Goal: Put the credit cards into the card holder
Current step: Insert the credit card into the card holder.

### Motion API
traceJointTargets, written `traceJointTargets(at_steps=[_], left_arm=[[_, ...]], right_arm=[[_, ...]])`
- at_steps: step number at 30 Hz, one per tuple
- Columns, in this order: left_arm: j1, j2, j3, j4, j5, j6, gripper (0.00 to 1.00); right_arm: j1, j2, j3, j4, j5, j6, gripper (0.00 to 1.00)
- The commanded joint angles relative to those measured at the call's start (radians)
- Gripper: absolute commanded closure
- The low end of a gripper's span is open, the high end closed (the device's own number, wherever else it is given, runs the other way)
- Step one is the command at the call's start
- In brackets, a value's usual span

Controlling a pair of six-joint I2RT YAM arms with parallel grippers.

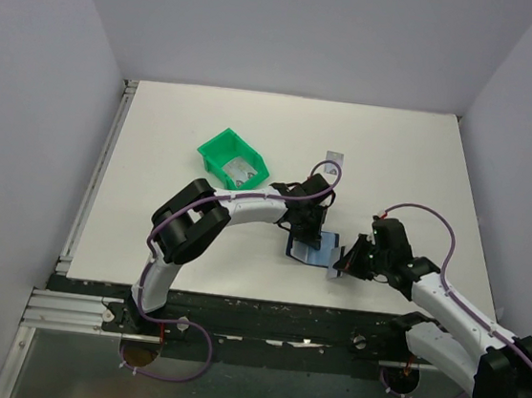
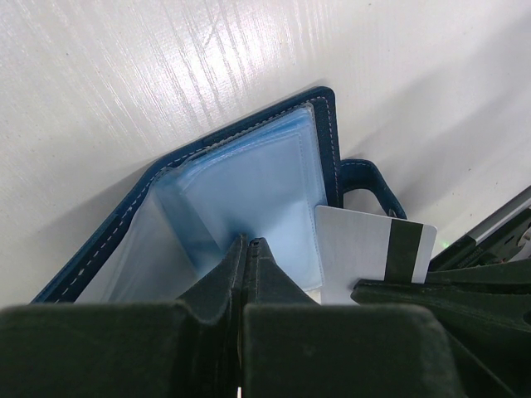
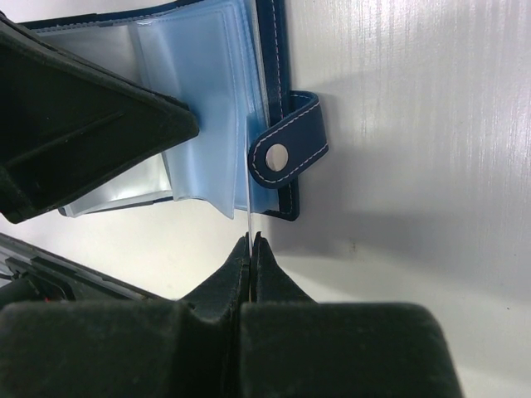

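While the left gripper (image 2: 249, 247), jaws together, pins the card holder (image 2: 249, 174), the right gripper (image 3: 251, 242) clamps 1 credit card (image 2: 357, 249) at its sleeves; next, slide it inward.

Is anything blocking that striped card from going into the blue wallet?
Nothing visible. The card, pinched in the right pincer, meets the clear sleeves of the card holder; the snap tab lies just beside its path.

Card holder (image 1: 310, 247) on table (image 1: 179, 122), card (image 2: 357, 249) right of it; bin (image 1: 216, 145) behind left
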Motion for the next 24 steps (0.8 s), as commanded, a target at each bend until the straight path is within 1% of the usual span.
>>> traceJointTargets(at_steps=[1,9,14,19,24], left_arm=[[-0.007,0.042,-0.014,-0.037,-0.024,0.019,1.0],[-0.007,0.04,-0.018,-0.032,-0.023,0.017,1.0],[-0.005,0.034,-0.015,-0.028,-0.012,0.017,1.0],[-0.007,-0.02,-0.055,0.058,0.026,0.023,1.0],[-0.005,-0.092,-0.084,0.11,0.046,0.031,1.0]], right_arm=[[0.004,0.011,-0.015,0.006,-0.005,-0.013,1.0],[0.005,0.068,-0.065,0.161,-0.11,0.012,1.0],[0.004,0.054,-0.084,0.2,-0.111,0.013,1.0],[0.005,0.028,-0.096,0.235,-0.108,0.015,1.0],[0.005,0.051,-0.081,0.256,-0.124,0.013,1.0]])
